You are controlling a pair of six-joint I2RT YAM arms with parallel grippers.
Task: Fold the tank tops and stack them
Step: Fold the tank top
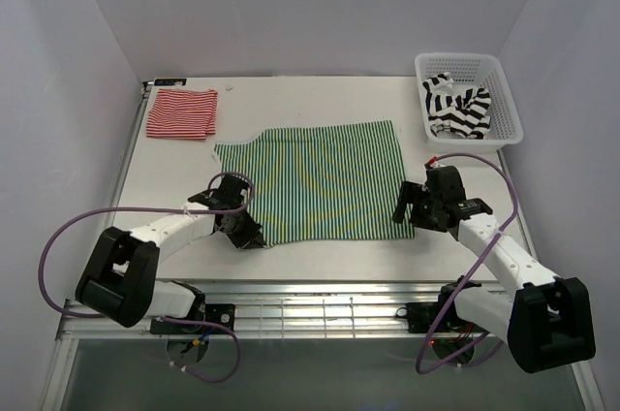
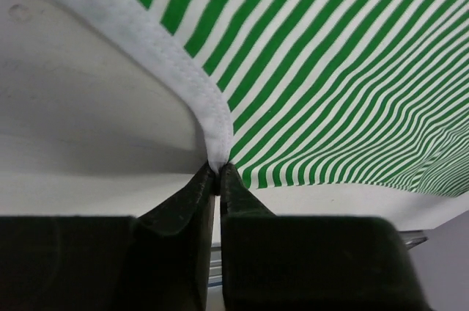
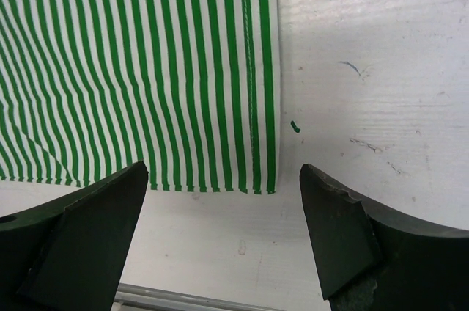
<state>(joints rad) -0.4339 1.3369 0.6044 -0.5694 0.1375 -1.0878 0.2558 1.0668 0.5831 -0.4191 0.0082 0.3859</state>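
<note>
Left claw (image 2: 218, 173) pinches the green-and-white tank top (image 1: 320, 178) by its lower-left hem; right claw (image 3: 223, 175) gapes wide, the top's lower-right corner just ahead.

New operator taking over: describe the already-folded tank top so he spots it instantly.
On the white table, look to the far-left corner. A red-and-white striped cloth tank top lies there, folded into a small flat square. The green-and-white striped top is spread open mid-table and the black-and-white one is bunched in the white plastic lattice basket; only this one is red.
</note>
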